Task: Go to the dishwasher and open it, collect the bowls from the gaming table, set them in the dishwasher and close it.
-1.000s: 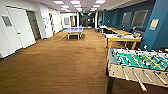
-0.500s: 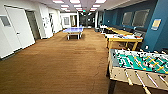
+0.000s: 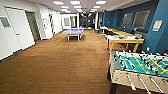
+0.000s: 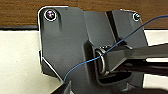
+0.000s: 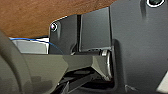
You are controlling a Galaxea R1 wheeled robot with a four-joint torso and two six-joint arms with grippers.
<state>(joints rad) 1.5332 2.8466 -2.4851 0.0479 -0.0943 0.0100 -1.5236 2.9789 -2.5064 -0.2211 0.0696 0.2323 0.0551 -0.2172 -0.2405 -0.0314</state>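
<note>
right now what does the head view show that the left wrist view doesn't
Head view alone: a long room with a blue ping-pong table far down it, yellow-topped tables along the blue wall, a foosball table close on the right, and white doors on the left. Left wrist view alone: the robot's dark plate, a thin blue cable across it, and a pale surface beneath. Both share the brown wood floor.

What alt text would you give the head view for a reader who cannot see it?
A long games room with a brown wood-look floor: a table-football table stands near on the right, yellow-topped tables line the blue wall beyond it, and a blue table-tennis table sits farther down the middle.
</note>
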